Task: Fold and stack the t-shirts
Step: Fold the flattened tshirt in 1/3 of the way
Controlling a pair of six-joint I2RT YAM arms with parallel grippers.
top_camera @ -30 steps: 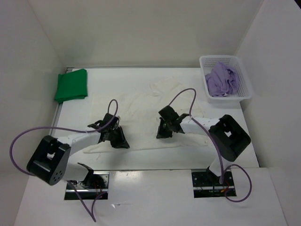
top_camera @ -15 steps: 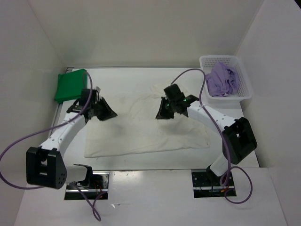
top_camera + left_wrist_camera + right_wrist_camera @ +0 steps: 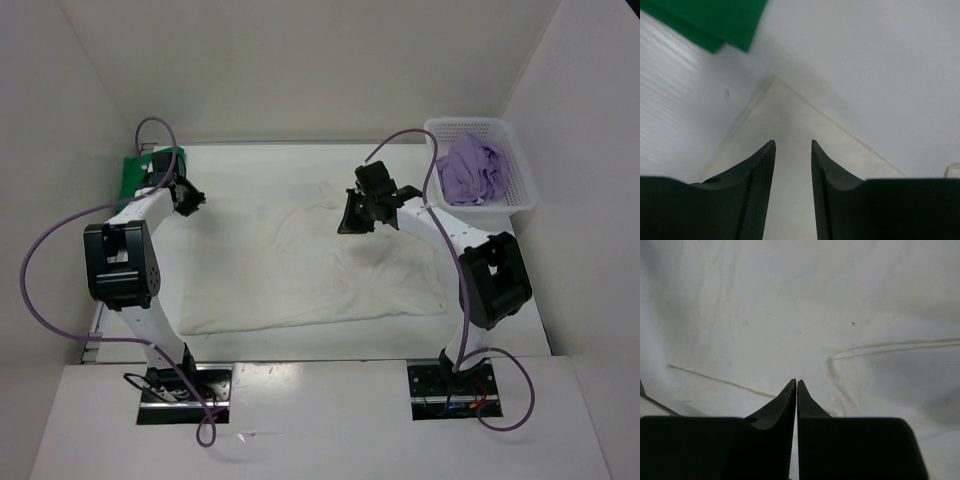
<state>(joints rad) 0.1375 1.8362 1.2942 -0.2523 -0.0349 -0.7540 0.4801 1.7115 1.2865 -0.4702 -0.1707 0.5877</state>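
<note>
A white t-shirt (image 3: 310,270) lies spread over the middle of the table. My left gripper (image 3: 192,203) hovers at the shirt's far left corner, beside a folded green t-shirt (image 3: 133,172). In the left wrist view the left gripper (image 3: 791,144) is open by a narrow gap, with the white t-shirt corner (image 3: 790,110) below it and the green t-shirt (image 3: 715,20) beyond. My right gripper (image 3: 347,225) is over the shirt's far middle. Close up, that gripper (image 3: 797,381) is shut, its tips well above the wrinkled white t-shirt (image 3: 805,315). A purple t-shirt (image 3: 470,168) lies crumpled in the basket.
A white perforated basket (image 3: 470,124) stands at the back right corner. White walls close in the table on the left, back and right. Purple cables loop off both arms over the table's left side and back right.
Both arms have swung from the shirt's near part to its far side. The left gripper reached the far left corner and its jaws parted. The right gripper opened, then shut again.
</note>
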